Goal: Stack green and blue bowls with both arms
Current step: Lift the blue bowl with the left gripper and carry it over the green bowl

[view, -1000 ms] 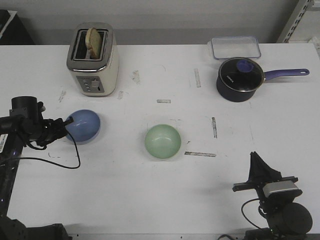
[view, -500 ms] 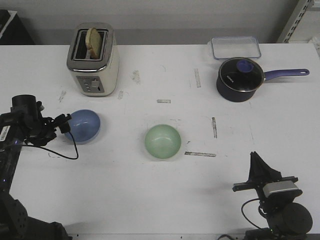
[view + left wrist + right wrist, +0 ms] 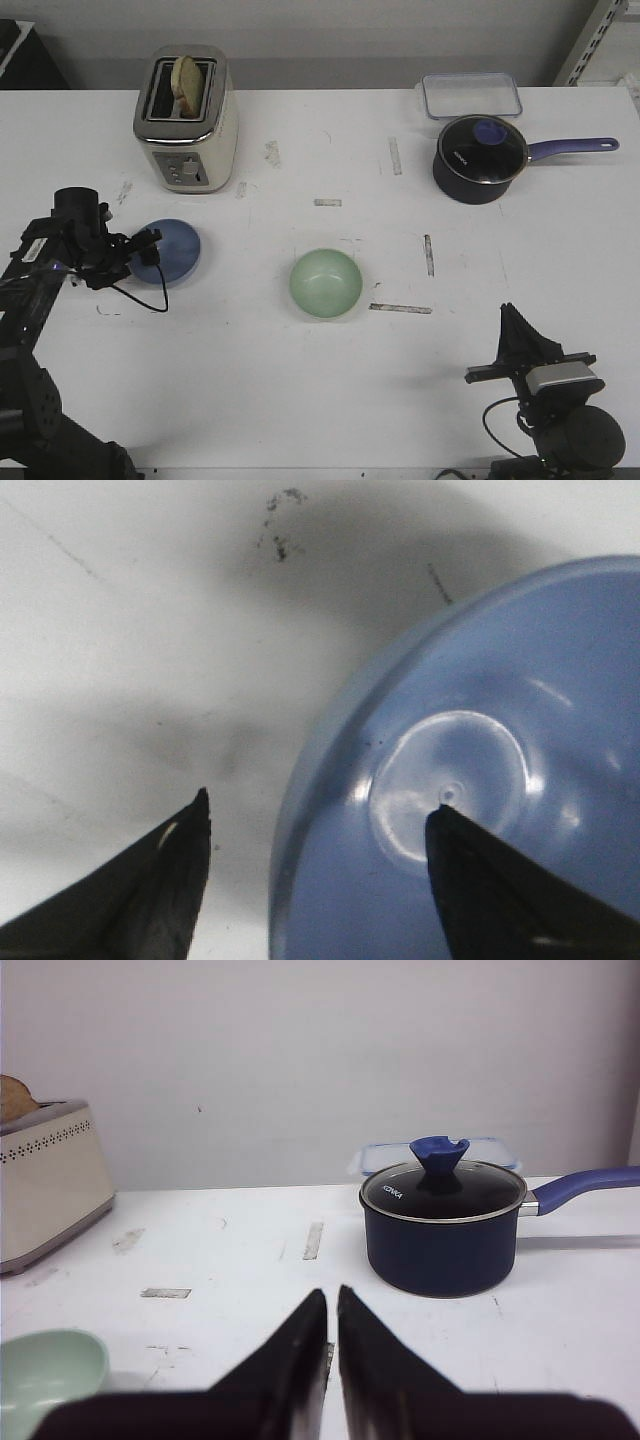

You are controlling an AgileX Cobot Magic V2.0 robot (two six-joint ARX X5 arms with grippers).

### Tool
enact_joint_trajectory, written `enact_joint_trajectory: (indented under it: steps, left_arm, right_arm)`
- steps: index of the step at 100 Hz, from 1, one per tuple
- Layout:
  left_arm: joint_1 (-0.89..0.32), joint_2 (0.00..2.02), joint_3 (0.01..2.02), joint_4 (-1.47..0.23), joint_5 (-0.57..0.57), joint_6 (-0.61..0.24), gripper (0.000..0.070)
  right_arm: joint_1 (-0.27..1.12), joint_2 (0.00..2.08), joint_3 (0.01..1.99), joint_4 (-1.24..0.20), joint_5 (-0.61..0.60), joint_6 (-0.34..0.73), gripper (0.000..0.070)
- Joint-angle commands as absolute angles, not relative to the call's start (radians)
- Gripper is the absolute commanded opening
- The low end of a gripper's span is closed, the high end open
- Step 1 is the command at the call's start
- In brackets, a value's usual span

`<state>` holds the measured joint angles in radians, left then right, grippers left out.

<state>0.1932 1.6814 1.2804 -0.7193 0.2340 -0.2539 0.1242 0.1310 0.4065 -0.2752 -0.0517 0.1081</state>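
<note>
Left hand point(image 3: 148, 245) sits at the near-left edge of the blue bowl point(image 3: 168, 251), w/ its fingers spread wide. In the left wrist view one fingertip point(image 3: 470, 880) lies over the bowl's inside and the other over bare tabletop point(image 3: 120, 680), so the rim runs btwn them. Nothing is clamped yet; I can't tell whether either finger touches the wall.

Blue bowl stands on the tabletop's left side, in front of the toaster point(image 3: 186, 118). Green bowl point(image 3: 326, 283) stands upright near the middle, well apart from it. Right hand point(image 3: 332, 1360) is parked at the near-right corner, fingers nearly together w/ a thin gap, holding nothing.

Risks from here, as I judge them:
- Smooth, thin rim pinched at one side only: bowl can pivot or slip out on the lift, esp. if the bite is shallow.
- If the fingers close while too high or off-line, they may just shove the bowl sideways across the tabletop, twd the toaster.
- Bowl hanging tilted from the grip could land crooked on the green one, knock it away or rock off instead of nesting.
- Green bowl is free-standing; any contact on approach slides it, since the right hand isn't steadying it.
- Left arm's loose cable point(image 3: 140, 300) trails near the blue bowl & could snag or drag.
</note>
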Motion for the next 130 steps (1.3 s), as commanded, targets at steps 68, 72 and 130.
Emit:
enact_joint_trajectory:
  steps: [68, 72, 130]
  left_arm:
    - [0.05, 1.673, 1.496, -0.862, 0.233, -0.282, 0.0001]
    - [0.028, 1.673, 1.531, -0.879, 0.233, -0.282, 0.0001]
    - [-0.416, 1.753, 1.765, -0.894, 0.233, -0.414, 0.0001]
  right_arm:
    - [0.125, 0.13, 0.406, -0.263, -0.052, 0.104, 0.0006]
    - [0.125, 0.13, 0.406, -0.263, -0.052, 0.104, 0.0006]
    - [0.125, 0.13, 0.406, -0.263, -0.052, 0.104, 0.0006]
